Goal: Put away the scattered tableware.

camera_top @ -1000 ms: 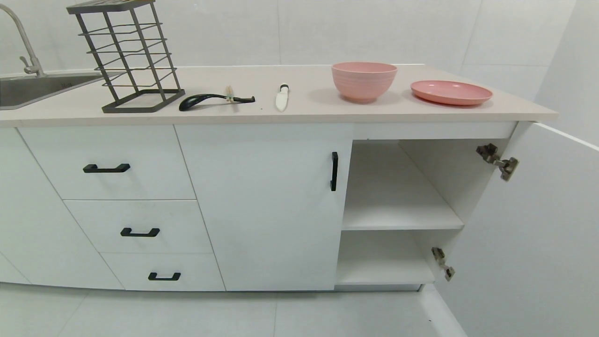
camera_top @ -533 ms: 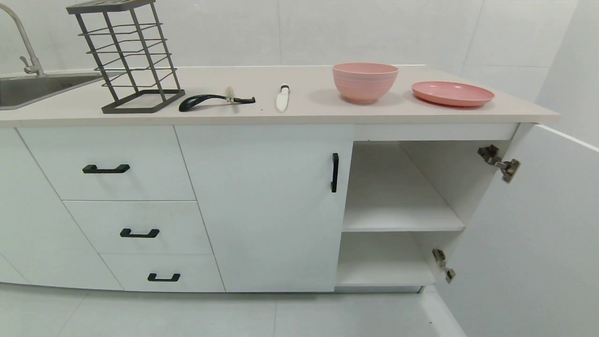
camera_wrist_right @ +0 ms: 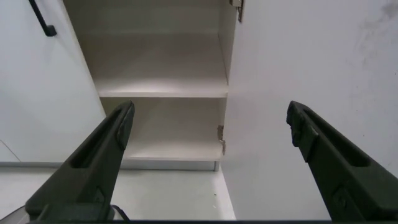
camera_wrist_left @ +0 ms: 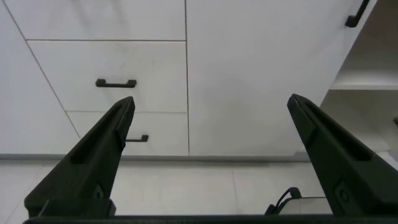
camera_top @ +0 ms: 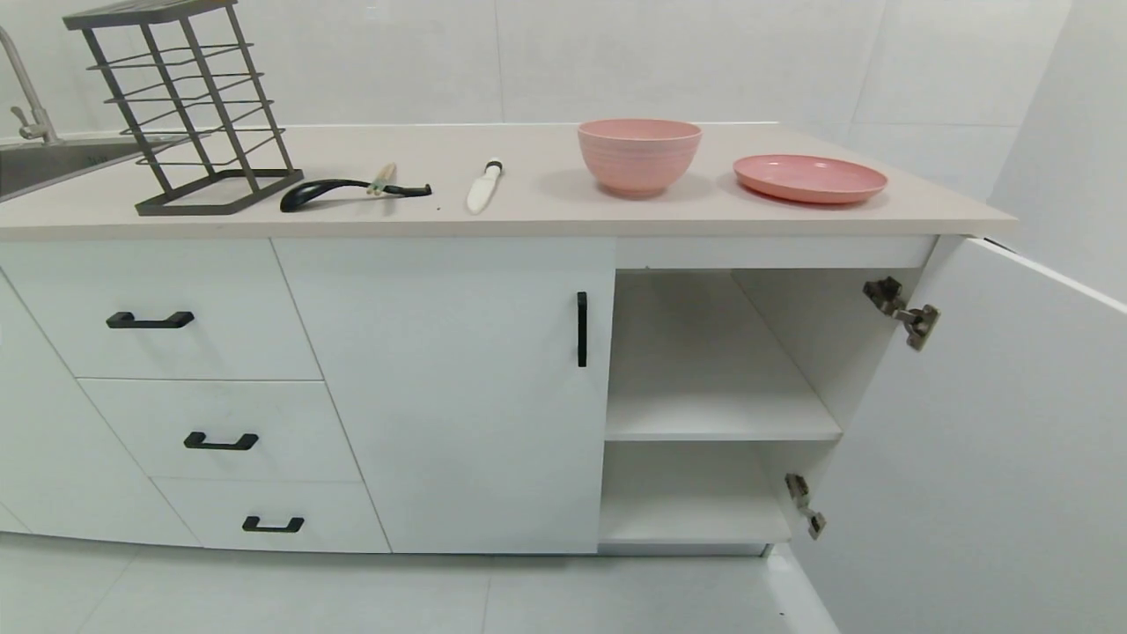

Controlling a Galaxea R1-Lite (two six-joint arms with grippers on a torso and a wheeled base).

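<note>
The left gripper [camera_wrist_left: 211, 102] and right gripper [camera_wrist_right: 209, 107] are raised, fingers wide apart and empty. The bowl [camera_top: 639, 154], plate [camera_top: 810, 178], spoon [camera_top: 326, 189], chopsticks [camera_top: 382, 178] and knife [camera_top: 482, 187] are seen on the countertop [camera_top: 528, 216]; the cabinet door [camera_top: 968, 423] is swung open, presumably for loading the shelf [camera_top: 713, 414].

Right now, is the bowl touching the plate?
Apart. The head view shows a strip of bare counter between the bowl and the plate.
</note>
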